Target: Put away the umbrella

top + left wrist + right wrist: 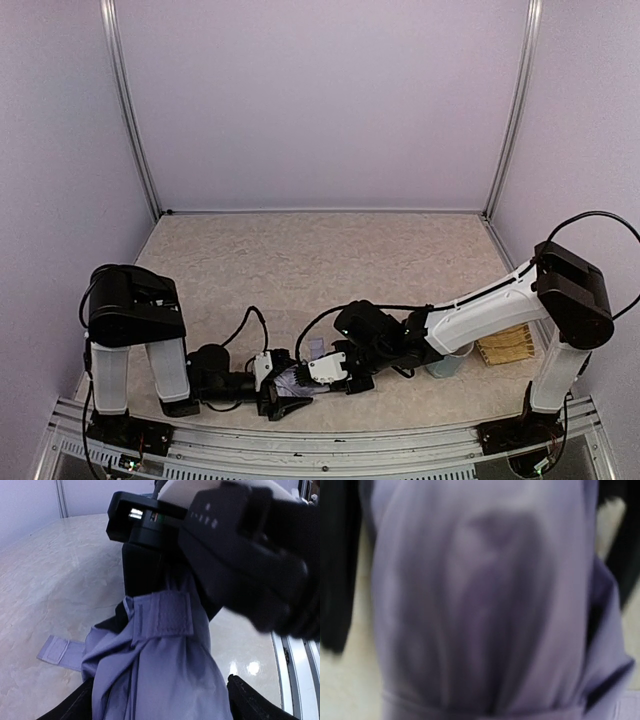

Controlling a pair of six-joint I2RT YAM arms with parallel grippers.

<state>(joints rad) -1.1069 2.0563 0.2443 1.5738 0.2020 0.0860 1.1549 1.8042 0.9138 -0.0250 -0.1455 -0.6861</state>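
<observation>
Closing on the folded lavender fabric between both fingers, the left gripper (285, 398) does not yet hold the umbrella (300, 379), which lies low over the marbled table (300, 260) at lower centre of the top view. Just right, the right gripper (335, 369) straddles it; its jaws grip the fabric.

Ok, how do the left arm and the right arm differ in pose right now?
The left arm is folded tight above its base; the right arm stretches long across the table towards the left. The left hand meets the umbrella from the left, low at the near edge; the right hand meets it from the right. Shared: both hands have its fabric between their fingers.
</observation>
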